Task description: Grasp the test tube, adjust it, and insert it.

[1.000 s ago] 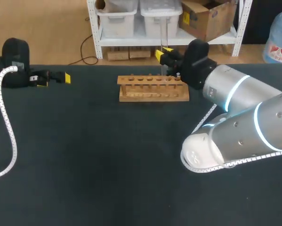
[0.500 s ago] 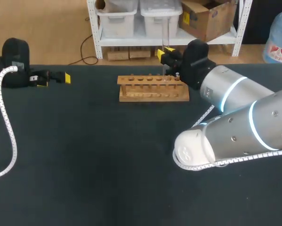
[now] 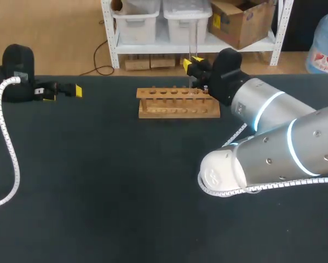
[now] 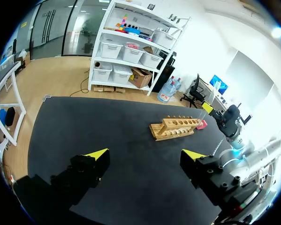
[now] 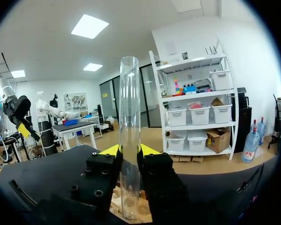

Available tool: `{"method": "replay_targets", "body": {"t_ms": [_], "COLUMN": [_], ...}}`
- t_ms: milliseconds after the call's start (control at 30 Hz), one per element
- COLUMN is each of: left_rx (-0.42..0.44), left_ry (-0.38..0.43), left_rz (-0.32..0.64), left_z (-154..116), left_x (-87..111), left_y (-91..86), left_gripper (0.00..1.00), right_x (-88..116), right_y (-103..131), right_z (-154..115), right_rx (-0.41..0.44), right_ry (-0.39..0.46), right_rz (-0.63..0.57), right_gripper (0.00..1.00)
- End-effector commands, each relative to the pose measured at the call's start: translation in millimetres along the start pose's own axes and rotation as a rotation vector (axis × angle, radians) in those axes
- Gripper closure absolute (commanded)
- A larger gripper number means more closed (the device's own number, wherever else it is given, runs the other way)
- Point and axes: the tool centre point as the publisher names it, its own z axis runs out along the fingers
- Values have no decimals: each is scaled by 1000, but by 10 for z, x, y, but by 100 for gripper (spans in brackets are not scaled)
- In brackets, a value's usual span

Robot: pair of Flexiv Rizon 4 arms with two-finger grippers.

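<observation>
Clear glass test tube (image 5: 129, 93): upright, pinched near its lower part by the right gripper and standing over the right end of the rack, by the bench's far edge.
Right gripper (image 3: 193, 64): black body, yellow-tipped fingers pressed against the tube from two sides; the arm comes in from the bench's right side.
Light wooden test-tube rack (image 3: 177, 104): one row of round holes along its top bar, standing near the middle of the far edge; every hole that can be seen looks unfilled.
Tube's lower end: in the right wrist view it sits just over the rack's wood, close to a hole; whether it has entered one cannot be told.
Left gripper (image 4: 145, 155): fingers spread wide with nothing between them, parked at the bench's far left corner, well apart from the rack.
Black-topped bench (image 3: 98, 192): carries the rack.
Done, by judgement: grasp made, tube brought to vertical and carried to the rack.
Left, by judgement: line the rounded end up with a hole, lower it straight, let go.
Progress: late, at the point of insertion.
</observation>
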Motion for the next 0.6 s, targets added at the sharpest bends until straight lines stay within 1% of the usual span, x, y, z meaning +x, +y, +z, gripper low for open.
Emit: {"method": "replay_targets", "body": {"t_ms": [33,367,600], "left_rx": [-2,-2,-2], "left_ry": [1,1,1], "left_rz": [-1,-1,-1], "left_z": [0,0,0], "left_x": [-2,-2,-2], "left_y": [-5,-5,-5], "left_gripper": [0,0,0], "right_x": [15,-115,-112], "right_y": [-16,-45,-126], "right_z": [16,3,75], "right_rx": [3,3,5], "right_ry": [-3,-39,-44], "right_rz": [1,-4,-20], "right_gripper": [100,100,100]}}
